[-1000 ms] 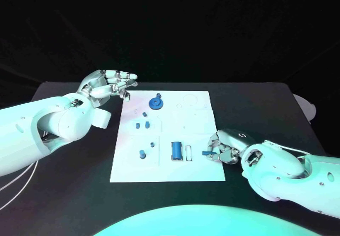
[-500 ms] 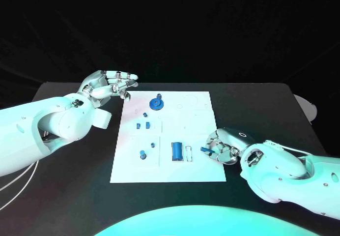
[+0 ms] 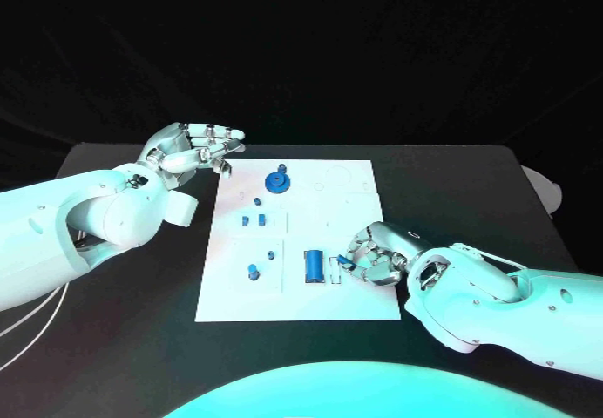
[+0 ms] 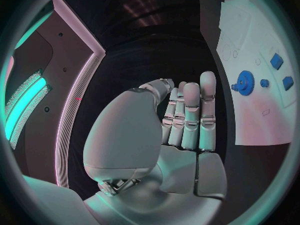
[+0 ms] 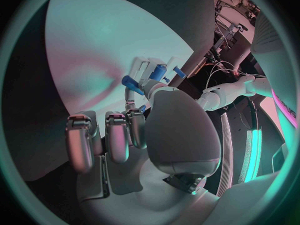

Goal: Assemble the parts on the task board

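Observation:
The white task board (image 3: 355, 202) lies mid-table. On it are a blue gear (image 3: 278, 181) near the far edge, small blue pieces (image 3: 255, 221) at mid-left, and a blue cylinder (image 3: 313, 266) near the front. My right hand (image 3: 380, 256) rests over the board's front right and pinches a small blue part (image 3: 343, 260) just right of the cylinder. The right wrist view shows that blue part (image 5: 131, 83) held between thumb and finger. My left hand (image 3: 195, 148) hovers off the board's far left corner, holding nothing, its fingers (image 4: 190, 115) side by side and extended.
The black table (image 3: 477, 192) surrounds the board. A pale rounded object (image 3: 544, 188) sits at the table's right edge. Two more small blue pieces (image 3: 255, 273) lie at the board's front left. The gear (image 4: 244, 80) is also in the left wrist view.
My right hand has moved left from the board's right edge onto the board, carrying the small blue part toward the blue cylinder. The left hand has stayed put.

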You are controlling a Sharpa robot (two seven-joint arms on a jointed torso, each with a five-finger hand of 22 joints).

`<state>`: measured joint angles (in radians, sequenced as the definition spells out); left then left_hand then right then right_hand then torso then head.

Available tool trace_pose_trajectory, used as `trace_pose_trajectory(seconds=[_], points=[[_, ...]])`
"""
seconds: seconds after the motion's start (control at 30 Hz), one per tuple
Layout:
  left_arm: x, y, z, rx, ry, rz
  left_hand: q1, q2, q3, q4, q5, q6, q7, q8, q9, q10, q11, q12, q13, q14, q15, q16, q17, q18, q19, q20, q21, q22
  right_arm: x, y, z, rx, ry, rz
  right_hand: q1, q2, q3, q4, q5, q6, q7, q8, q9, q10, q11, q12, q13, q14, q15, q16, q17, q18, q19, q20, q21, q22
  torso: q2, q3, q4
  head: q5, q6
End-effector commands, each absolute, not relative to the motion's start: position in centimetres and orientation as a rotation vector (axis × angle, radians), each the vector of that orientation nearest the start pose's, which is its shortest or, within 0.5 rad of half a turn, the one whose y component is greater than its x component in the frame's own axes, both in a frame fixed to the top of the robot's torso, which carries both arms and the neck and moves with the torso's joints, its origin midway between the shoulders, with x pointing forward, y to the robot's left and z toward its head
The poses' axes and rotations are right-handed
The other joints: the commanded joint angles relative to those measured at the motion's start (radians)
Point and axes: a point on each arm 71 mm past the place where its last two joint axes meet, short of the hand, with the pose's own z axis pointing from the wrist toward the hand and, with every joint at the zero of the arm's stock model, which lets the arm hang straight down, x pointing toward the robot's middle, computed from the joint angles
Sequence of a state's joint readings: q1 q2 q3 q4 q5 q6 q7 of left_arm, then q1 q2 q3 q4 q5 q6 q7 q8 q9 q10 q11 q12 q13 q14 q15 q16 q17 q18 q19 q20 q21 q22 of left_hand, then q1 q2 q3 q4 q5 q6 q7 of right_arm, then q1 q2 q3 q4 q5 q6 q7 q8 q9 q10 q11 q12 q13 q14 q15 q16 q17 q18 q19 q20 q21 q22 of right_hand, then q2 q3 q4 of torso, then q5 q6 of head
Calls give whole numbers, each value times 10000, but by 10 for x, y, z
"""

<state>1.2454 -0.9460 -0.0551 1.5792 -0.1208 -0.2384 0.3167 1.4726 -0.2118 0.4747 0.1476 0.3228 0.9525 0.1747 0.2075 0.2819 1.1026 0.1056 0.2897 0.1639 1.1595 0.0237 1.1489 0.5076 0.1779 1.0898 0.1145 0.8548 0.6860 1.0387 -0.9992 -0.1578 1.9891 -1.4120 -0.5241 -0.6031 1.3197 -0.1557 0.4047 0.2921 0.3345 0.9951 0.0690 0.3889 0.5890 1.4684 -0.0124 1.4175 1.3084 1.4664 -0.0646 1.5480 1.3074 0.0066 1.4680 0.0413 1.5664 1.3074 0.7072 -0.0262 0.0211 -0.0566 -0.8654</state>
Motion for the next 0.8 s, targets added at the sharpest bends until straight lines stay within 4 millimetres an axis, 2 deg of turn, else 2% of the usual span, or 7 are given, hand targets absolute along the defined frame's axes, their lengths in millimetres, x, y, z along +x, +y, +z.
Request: trace_pose_trajectory(seconds=[0.03, 0.13, 0.17, 0.37, 0.53, 0.8], points=[[480, 234, -159, -9809, 15246, -15332, -53, 74, 47, 17, 35, -55, 39, 62, -15, -80, -16, 59, 11, -87, 10, -40, -10, 70, -8, -41, -53, -11, 345, -173, -252, 3021, 20001, 5797, -494, 13, -96, -9, 54, 85, -33, 213, 485, 259, 39, 56, 1598, 944, -62, 49, 2165, -66, 1028, -41, 44, 2634, 0, 11, 2, 16, -22], [480, 234, -159, -9809, 15256, -15337, -53, 74, 47, 17, 35, -55, 39, 62, -15, -80, -16, 59, 11, -87, 10, -40, -10, 70, -8, -41, -53, -11, 346, -170, -255, 2989, 20222, 5792, -857, 50, -175, -9, -27, 154, -59, 242, 490, 272, 20, 71, 1610, 946, -76, 52, 2173, -66, 1028, -45, 44, 2634, -4, 7, 0, 17, -31], [480, 234, -159, -9808, 15260, -15340, -53, 74, 47, 17, 35, -55, 39, 62, -15, -80, -16, 59, 11, -87, 10, -40, -10, 70, -8, -41, -53, -11, 346, -169, -256, 2980, 20270, 5792, -1202, 89, -281, -11, 257, 215, -81, 268, 497, 285, 1, 85, 1621, 944, -92, 48, 2162, -66, 1028, -60, 44, 2634, -5, 9, -1, 18, -38], [480, 234, -159, -9810, 15271, -15343, -53, 74, 47, 17, 35, -55, 39, 62, -15, -80, -16, 59, 11, -87, 10, -40, -10, 70, -8, -41, -53, -11, 348, -165, -259, 2924, 20442, 5738, -1620, 179, -430, 5, 255, 298, -116, 310, 507, 321, -25, 137, 1661, 949, -116, 56, 2184, -66, 1028, -80, 44, 2634, -6, 14, -11, 25, -36], [480, 234, -159, -9812, 15272, -15341, -53, 74, 47, 17, 35, -55, 39, 62, -15, -80, -16, 59, 11, -87, 10, -40, -10, 70, -8, -41, -53, -11, 349, -165, -260, 2863, 20458, 5680, -1848, 244, -518, 4, 227, 395, -153, 380, 533, 374, -56, 231, 1729, 950, -140, 57, 2188, -66, 1028, -101, 44, 2634, -6, 15, -12, 30, -66], [480, 234, -159, -9818, 15273, -15329, -53, 74, 47, 17, 35, -55, 39, 62, -15, -80, -16, 59, 11, -87, 10, -40, -10, 70, -8, -41, -53, -11, 349, -163, -260, 2722, 20407, 5684, -1934, 229, -574, 1, 222, 441, -176, 427, 555, 396, -76, 272, 1759, 949, -156, 55, 2184, -66, 1028, -114, 44, 2634, -5, 19, -7, 29, -73]])
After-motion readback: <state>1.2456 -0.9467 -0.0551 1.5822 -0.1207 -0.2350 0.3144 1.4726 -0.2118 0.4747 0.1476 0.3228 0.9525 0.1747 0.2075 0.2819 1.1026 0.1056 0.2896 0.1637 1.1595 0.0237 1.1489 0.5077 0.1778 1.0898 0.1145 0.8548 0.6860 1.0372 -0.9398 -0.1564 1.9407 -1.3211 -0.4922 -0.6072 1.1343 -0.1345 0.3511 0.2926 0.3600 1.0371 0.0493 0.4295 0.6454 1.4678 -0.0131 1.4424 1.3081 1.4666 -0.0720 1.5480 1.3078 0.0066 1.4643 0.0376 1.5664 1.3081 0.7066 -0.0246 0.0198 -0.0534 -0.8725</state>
